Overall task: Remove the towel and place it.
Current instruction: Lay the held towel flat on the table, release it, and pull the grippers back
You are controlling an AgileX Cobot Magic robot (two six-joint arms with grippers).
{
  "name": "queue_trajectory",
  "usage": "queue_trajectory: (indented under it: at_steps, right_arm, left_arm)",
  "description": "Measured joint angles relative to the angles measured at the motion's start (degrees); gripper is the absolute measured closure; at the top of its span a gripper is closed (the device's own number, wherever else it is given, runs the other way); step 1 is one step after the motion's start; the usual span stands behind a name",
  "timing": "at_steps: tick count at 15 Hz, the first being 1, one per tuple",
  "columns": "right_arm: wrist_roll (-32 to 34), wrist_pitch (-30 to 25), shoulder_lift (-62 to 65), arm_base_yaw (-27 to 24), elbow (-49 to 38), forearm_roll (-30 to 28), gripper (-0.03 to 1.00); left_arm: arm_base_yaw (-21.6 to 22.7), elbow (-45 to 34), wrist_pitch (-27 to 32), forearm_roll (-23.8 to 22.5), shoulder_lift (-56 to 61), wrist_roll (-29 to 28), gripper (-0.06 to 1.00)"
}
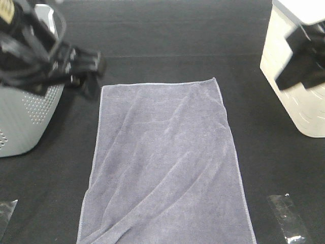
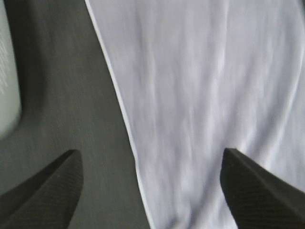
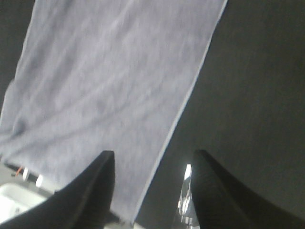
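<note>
Towel (image 1: 165, 162): spread flat and lengthwise on the black table (image 1: 167, 46), far hem toward the back, near end running off the lower edge of the high view. Not in or on either container, no part draped over a rim, nothing gripping it. Looks removed and laid down, but judged not yet done. Left, at a guess: taking the towel up again and placing it. Wanted spot or not: cannot tell.

Muted grey-lavender terry, long rectangle, thin paler stitched hem along every visible edge. Soft diagonal wrinkles from the far right corner toward the near left. Far right corner drawn to a slight peak. Single layer as far as visible, no fold.

Left gripper (image 2: 150, 155): jaws wide apart, empty, hovering above the far left corner, one finger over cloth and the other over bare table, straddling the long hem. Right gripper (image 3: 152, 153): jaws apart with a narrower gap, nothing between them, raised above the right long edge; in the high view, seen in front of the white bin (image 1: 299, 101).

Grey perforated basket (image 1: 25, 117) near the far left corner, apart from the cloth. White bin well apart on the right. Scrap of clear plastic (image 1: 287, 213) on the table near the near right edge.
</note>
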State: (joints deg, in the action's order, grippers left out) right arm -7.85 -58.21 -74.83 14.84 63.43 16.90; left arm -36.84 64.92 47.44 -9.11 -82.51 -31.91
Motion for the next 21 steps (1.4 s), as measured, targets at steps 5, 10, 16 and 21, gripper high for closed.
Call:
queue_trajectory:
  at_steps: [5,10,16,21]
  right_arm:
    - [0.00,0.57,-16.04,0.00,15.07,0.00,0.51]
    - [0.00,0.80,-33.23,0.00,30.83,-0.69,0.51]
    - [-0.06,4.18,-53.00,0.00,47.44,-4.76,0.51]
    - [-0.06,8.71,-60.79,0.00,51.51,-5.39,0.51]
  left_arm:
    - [9.00,10.49,-5.61,0.00,-12.66,5.39,0.19]
    - [11.75,26.30,-5.67,0.34,-28.99,7.10,0.19]
    - [11.75,39.36,-1.89,0.23,-42.06,9.00,0.19]
    - [11.75,39.82,2.23,-0.06,-42.11,9.74,0.19]
